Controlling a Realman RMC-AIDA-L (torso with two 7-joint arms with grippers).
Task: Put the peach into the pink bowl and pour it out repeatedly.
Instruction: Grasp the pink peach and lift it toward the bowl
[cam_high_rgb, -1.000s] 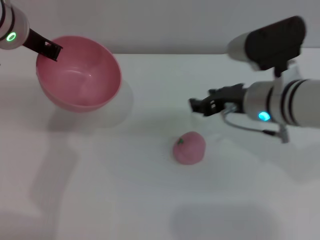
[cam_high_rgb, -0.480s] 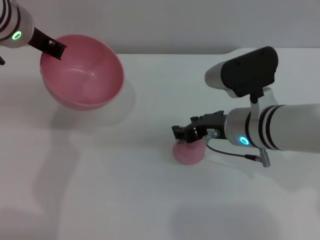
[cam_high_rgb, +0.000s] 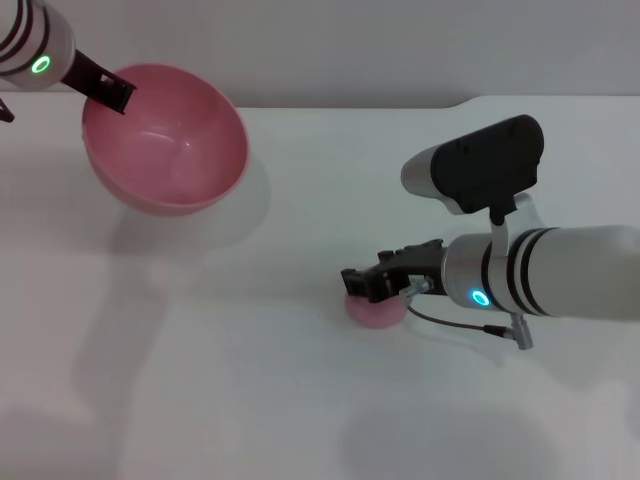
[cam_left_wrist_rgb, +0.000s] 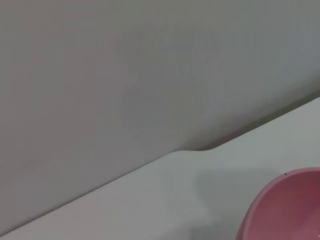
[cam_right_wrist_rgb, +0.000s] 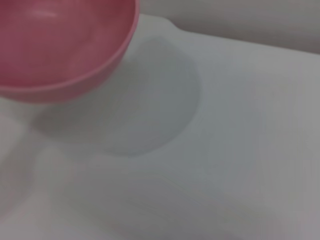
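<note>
The pink bowl (cam_high_rgb: 170, 140) hangs tilted above the table at the far left, its opening facing me, and it looks empty. My left gripper (cam_high_rgb: 108, 92) is shut on its far left rim. The bowl also shows in the left wrist view (cam_left_wrist_rgb: 290, 210) and the right wrist view (cam_right_wrist_rgb: 55, 45). The peach (cam_high_rgb: 377, 314) lies on the table right of centre, with only its lower part showing. My right gripper (cam_high_rgb: 368, 284) sits low, right on top of the peach, and covers its upper half.
The white table (cam_high_rgb: 250, 350) ends at a grey wall (cam_high_rgb: 350, 50) behind. The bowl's shadow (cam_high_rgb: 200, 230) falls on the table beneath it. My right arm's black wrist camera housing (cam_high_rgb: 480, 165) stands above the forearm.
My right gripper has moved left and down from beside the peach onto its top. The bowl in my left gripper has shifted slightly right.
</note>
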